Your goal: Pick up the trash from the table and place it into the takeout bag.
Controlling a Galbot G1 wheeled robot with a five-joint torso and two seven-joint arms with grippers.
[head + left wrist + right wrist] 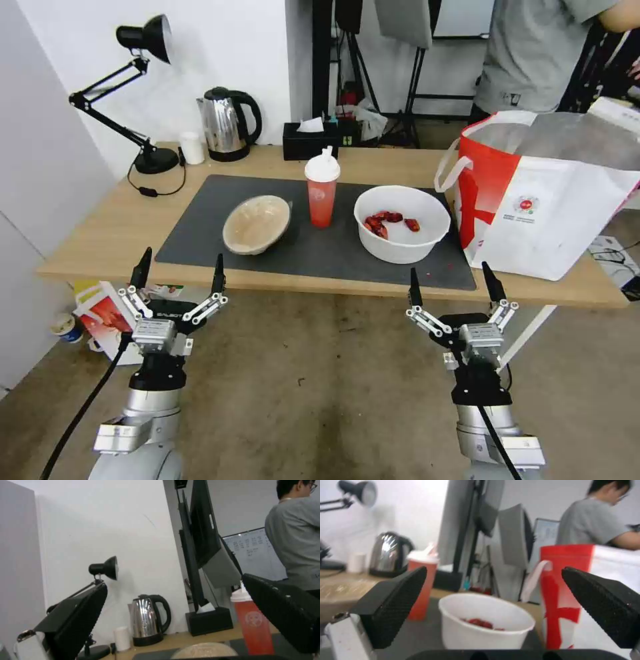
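On the grey mat (pixel 200 233) of the bench (pixel 93 227) we see the tan paper bowl (pixel 257 223), red drink cup (pixel 321 190) and white bowl with red scraps (pixel 402 223), the takeout bag (pixel 553 200) just beside it. Our left gripper (pixel 179 272) and right gripper (pixel 455 283) hover before the edge, fingers wide, empty. We judge the tall cup could topple if nudged.

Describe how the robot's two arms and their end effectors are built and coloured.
Both arms are silver-grey metal cylinders with black wrist collars. The left end effector and right end effector each have two slim black pointed fingers on silver linkage bars, with textured black pads. A black cable runs along each arm. The left one's black body bears small white lettering.
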